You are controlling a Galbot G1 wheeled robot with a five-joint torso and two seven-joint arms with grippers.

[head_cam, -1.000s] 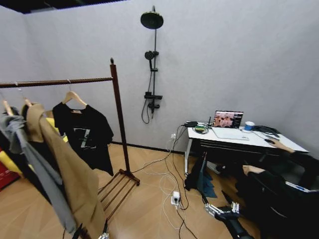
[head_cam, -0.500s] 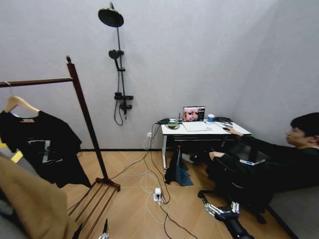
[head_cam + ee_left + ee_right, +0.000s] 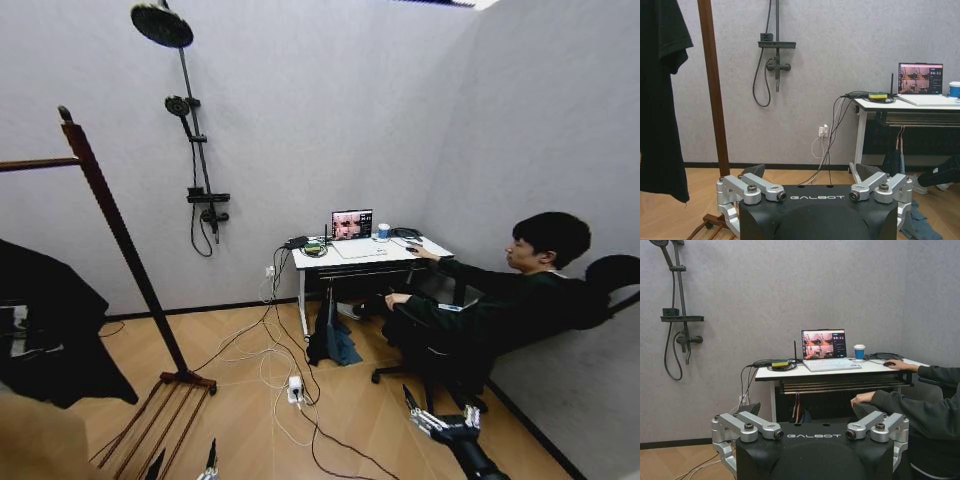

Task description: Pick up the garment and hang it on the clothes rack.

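Nearest to you, both grippers hang low in front of the base, and neither has hold of anything. The left gripper [image 3: 810, 172] stands with its jaws spread wide and nothing between them; in the head view only its dark fingertips [image 3: 211, 462] poke up at the bottom edge. The right gripper [image 3: 807, 410] is just as wide apart and just as bare, and you can see it low on the right of the head view [image 3: 440, 412], pointing out over the wooden floor [image 3: 250, 420].

Now look to your left. The black T-shirt [image 3: 50, 335] hangs at the left edge of the head view, so it lies well off to the left of both grippers, and your left arm is the nearer one. It drapes straight down, long axis vertical; its sleeve and hem show in the left wrist view too [image 3: 660, 100]. Its hanger is cut off by the frame, so I can't say for sure what holds it up, though it looks to be on the rack already.

Just beside the shirt stands the clothes rack [image 3: 120, 235], its knob-topped post leaning up from the slatted base, the top bar running off to the left.

Farther back: a shower fitting [image 3: 185, 110] on the grey wall, then a white desk [image 3: 365, 255] with a laptop [image 3: 351, 224].
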